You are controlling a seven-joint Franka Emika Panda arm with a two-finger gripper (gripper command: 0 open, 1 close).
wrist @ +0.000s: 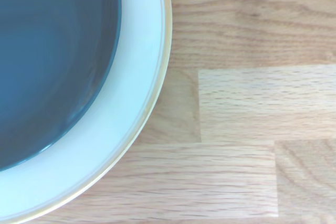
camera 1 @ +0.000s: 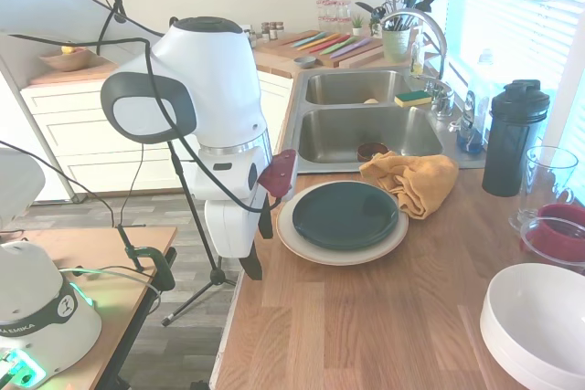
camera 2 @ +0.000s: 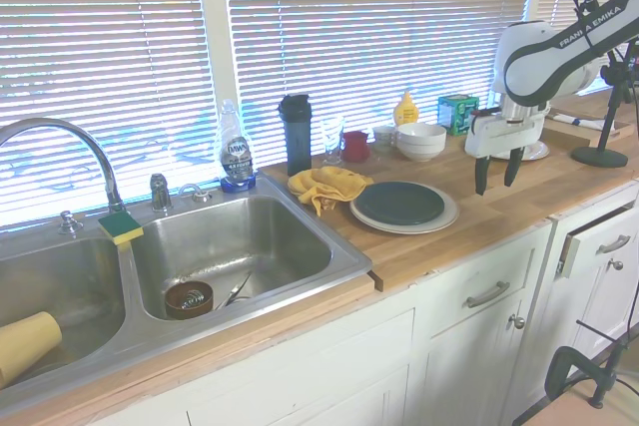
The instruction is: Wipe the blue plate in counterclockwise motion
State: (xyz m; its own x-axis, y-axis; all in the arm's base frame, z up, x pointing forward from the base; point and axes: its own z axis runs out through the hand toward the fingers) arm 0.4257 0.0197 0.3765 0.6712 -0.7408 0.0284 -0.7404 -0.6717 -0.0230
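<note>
blue plate stacked on cream plate, wooden worktop | yellow cloth touching at plate's 10 o'clock | fingers apart, empty, above worktop at 3 o'clock | arm reads "FRANKA EMIKA" | soap bottle "Dawn"

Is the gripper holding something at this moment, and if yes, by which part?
Nothing is held. The gripper hangs open and empty above the wooden counter, beside the blue plate. The yellow cloth lies untouched next to the plate.

Bare counter beside blue plate (yellow cloth opposite).
</note>
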